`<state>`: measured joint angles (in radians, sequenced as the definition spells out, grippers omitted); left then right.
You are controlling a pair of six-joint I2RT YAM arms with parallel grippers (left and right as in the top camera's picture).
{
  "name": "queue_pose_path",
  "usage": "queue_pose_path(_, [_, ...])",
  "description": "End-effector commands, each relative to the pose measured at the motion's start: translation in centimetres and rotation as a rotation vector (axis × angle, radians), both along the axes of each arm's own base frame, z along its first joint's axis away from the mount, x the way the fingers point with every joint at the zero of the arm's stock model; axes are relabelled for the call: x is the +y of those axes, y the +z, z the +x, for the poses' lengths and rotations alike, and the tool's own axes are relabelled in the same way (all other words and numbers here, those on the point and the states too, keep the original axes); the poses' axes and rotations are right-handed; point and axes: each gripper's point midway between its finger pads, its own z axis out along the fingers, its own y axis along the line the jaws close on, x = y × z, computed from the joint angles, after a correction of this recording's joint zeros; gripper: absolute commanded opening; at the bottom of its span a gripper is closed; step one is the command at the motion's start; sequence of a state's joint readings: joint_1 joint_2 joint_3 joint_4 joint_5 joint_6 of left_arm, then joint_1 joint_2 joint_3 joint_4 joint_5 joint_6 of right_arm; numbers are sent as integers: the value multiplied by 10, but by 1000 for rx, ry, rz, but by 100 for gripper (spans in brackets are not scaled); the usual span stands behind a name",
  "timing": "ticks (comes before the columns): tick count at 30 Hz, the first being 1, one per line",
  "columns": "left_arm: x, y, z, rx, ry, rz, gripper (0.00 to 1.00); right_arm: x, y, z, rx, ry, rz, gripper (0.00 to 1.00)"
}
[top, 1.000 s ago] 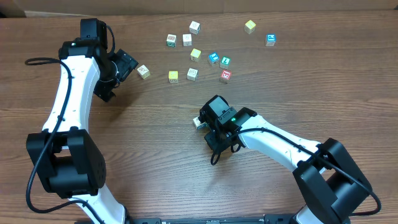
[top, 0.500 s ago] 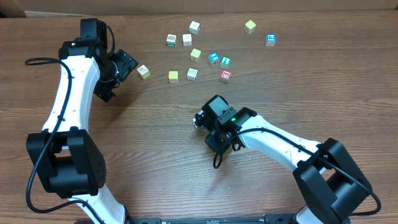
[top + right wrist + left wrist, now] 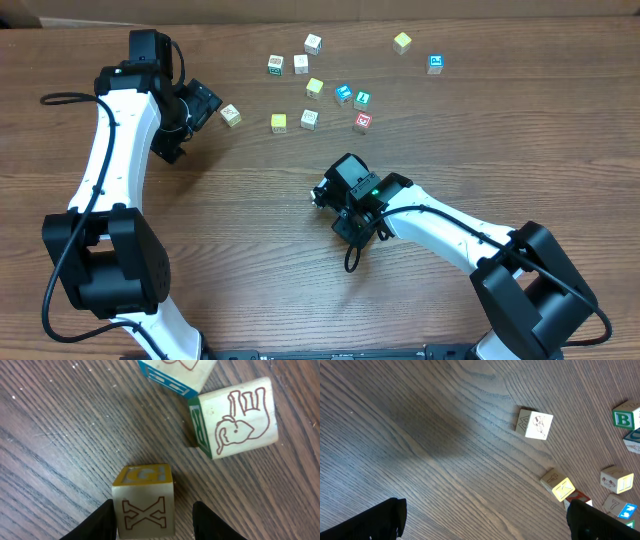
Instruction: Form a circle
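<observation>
Circle: the circle (image 3: 235, 420) is only a loose clump of cubes low on the table, right at the right gripper (image 3: 152, 507).
Right jaws: part open. The X cube (image 3: 145, 515) stands between the fingers (image 3: 102, 522), and bare table shows between it and one finger, so it is not clamped.
Left jaws: the left gripper (image 3: 485, 525) is spread wide over bare wood with nothing between its fingers.
Only in the right wrist view: the elephant cube (image 3: 240, 415) lies near the X cube but apart from it. A blue-edged cube (image 3: 175, 370) lies just beside the elephant cube, cut off by the frame.
Only overhead: the right wrist covers the clump almost wholly. The scattered cubes (image 3: 309, 118) lie well apart from it, farther up the table. A lone cube (image 3: 231, 115) sits just beside the left gripper's fingers.
Only in the left wrist view: the lone cube's line drawings show, too fine to make out.
Surface: a dark brown wood-grain table (image 3: 250, 250).
Room: a tan cardboard strip (image 3: 330, 8) runs along the far edge.
Writing: an outlined "X" on the X cube, whose yellow top letter is unclear, and a white "B" on a green-faced cube (image 3: 622, 419).
</observation>
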<state>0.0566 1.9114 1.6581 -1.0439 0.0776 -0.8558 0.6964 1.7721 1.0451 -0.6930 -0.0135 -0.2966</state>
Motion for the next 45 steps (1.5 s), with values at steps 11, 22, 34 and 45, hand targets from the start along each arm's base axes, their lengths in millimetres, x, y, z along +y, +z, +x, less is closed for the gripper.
queue_pose_path(11, [-1,6,2,-19,-27,15,100,7,-3,-9,69,-125,55,26])
queue_pose_path(22, [-1,6,2,-19,-27,15,100,6,-2,-4,28,-46,34,42])
queue_pose_path(34, [-1,6,2,-19,-27,15,100,27,53,21,-19,-148,111,64])
queue_pose_path(45, [-1,6,2,-19,-27,15,100,0,42,-9,96,-238,21,91])
